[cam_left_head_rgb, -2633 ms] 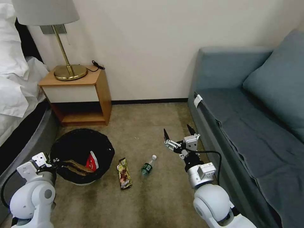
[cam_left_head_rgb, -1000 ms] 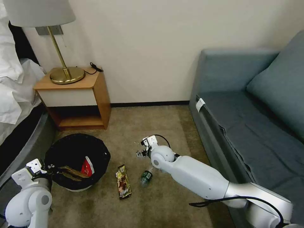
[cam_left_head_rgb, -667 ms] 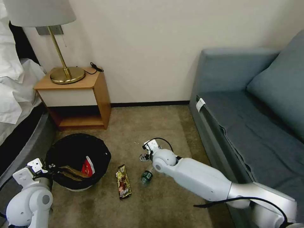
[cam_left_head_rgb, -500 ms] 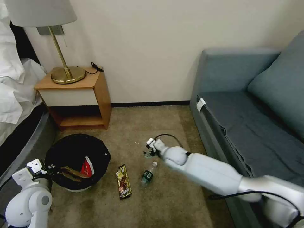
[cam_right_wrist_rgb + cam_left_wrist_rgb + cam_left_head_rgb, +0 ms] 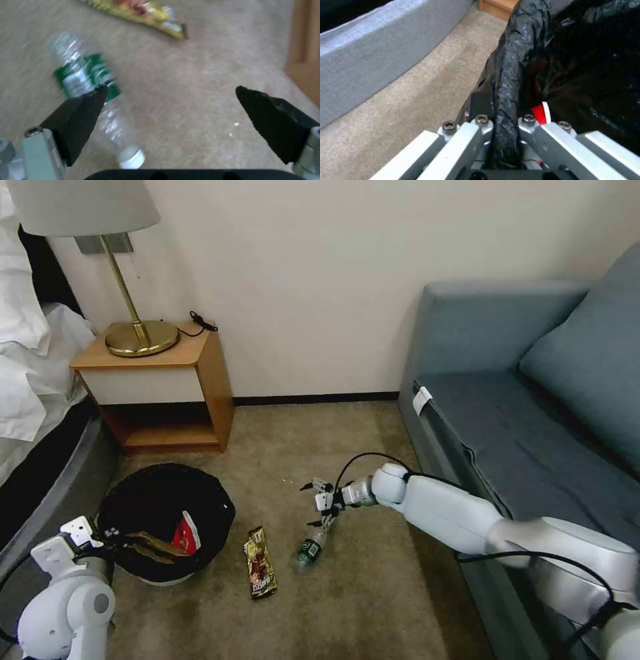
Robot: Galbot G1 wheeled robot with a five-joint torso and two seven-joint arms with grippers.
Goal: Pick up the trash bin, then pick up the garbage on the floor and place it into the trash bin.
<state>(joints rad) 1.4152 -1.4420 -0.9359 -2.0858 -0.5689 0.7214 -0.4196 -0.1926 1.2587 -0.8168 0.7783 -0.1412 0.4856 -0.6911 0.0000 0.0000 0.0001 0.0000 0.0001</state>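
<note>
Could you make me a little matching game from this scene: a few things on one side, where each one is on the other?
Things:
1. green bottle
2. red-white wrapper
3. left gripper
4. right gripper

Places:
A. clamped on the trash bin rim
B. open above the bottle's cap end
C. lying on the carpet
D. inside the bin

Pairs: 1-C, 2-D, 3-A, 4-B

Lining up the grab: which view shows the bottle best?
Right wrist view: the bottle lies close beside one finger of the open right gripper. Head view shows it small, its cap end hidden below that gripper.
</note>
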